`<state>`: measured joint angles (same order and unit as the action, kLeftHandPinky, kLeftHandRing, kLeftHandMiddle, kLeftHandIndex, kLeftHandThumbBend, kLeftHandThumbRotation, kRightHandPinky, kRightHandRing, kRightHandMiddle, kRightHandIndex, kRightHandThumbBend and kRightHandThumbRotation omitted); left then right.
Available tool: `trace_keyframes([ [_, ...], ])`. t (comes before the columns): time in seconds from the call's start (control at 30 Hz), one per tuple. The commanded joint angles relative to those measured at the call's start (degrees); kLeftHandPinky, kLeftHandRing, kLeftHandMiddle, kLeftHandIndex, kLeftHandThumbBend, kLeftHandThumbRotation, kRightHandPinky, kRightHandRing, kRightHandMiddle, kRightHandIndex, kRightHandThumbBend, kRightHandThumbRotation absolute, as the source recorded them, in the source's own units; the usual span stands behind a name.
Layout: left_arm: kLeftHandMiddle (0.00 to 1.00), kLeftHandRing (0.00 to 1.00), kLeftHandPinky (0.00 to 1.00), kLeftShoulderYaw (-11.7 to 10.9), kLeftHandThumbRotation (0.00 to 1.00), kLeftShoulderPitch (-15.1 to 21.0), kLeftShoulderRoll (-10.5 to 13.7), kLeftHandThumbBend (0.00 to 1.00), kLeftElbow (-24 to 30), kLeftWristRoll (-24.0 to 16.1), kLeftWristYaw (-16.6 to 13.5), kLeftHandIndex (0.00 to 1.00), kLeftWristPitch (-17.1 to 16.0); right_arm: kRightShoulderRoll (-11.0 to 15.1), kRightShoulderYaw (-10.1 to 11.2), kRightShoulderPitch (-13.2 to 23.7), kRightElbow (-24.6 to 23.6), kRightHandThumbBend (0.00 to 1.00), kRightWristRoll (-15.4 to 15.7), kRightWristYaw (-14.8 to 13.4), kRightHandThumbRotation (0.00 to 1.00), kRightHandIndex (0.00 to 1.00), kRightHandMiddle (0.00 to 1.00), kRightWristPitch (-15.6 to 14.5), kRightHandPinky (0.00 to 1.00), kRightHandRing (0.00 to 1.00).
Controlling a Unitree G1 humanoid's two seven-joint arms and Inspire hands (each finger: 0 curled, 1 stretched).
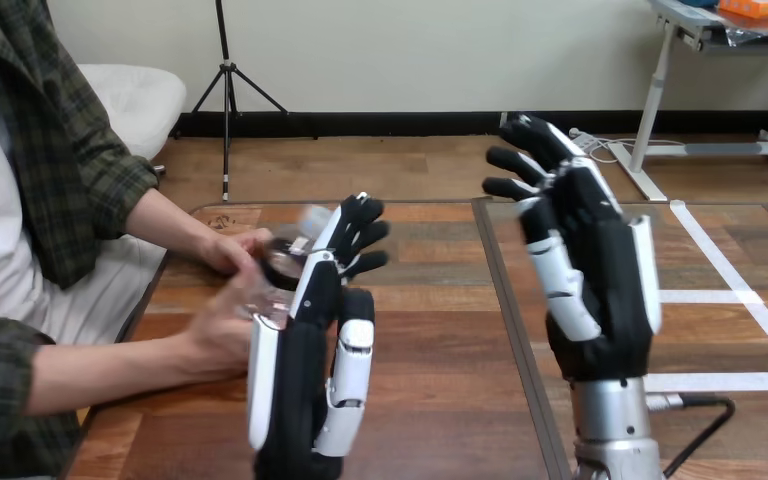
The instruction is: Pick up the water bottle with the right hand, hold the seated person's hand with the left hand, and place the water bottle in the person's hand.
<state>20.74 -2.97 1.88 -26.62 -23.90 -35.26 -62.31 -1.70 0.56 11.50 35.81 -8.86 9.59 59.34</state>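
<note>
The person's two hands hold a clear water bottle [282,262] at the table's left, tilted with its cap up and a dark band around its middle. One of the person's hands [232,250] is on its far side, the other [215,338] is below it. My left hand [305,350] stands upright right in front of them with straight fingers, covering part of the bottle; I cannot tell whether it touches the person's hand. My right hand [595,270] is raised above the table at the right, open, with nothing in it.
A dark seam [510,300] runs down the wooden table between my hands. White tape lines [720,296] mark the table's right part. The table's left edge [145,300] lies by the person's lap.
</note>
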Motion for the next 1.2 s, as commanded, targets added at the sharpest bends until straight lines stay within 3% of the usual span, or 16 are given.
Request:
trace_keyframes([
  [0.0,0.87,0.83,0.76,-1.46,1.00,1.41,-2.92,0.04,-0.77,1.71,1.20,0.89,-3.22,-1.54,0.45,-0.02,-3.52,0.40,-0.72,-0.53,0.65,0.77,0.82,1.07,0.65,0.76],
  [0.5,0.86,0.82,0.77,-1.80,1.00,-0.96,-6.35,0.00,-0.25,3.44,6.67,0.88,-4.54,-3.41,0.26,-3.08,-6.08,0.37,-1.03,-1.39,0.69,0.73,0.79,0.33,0.59,0.73],
  [0.77,0.85,0.81,0.77,-1.94,1.00,-1.41,-6.49,0.00,0.25,6.04,10.21,0.87,-3.96,-3.58,-0.02,-4.14,-6.66,0.35,-0.88,-1.48,0.64,0.73,0.79,0.14,0.59,0.74],
  [1.17,0.83,0.80,0.77,-3.49,1.00,-2.56,-6.87,0.00,1.17,4.48,11.91,0.86,-3.31,-3.74,-0.15,-5.63,-7.37,0.31,0.61,-2.72,0.55,0.73,0.80,-0.43,0.60,0.75],
])
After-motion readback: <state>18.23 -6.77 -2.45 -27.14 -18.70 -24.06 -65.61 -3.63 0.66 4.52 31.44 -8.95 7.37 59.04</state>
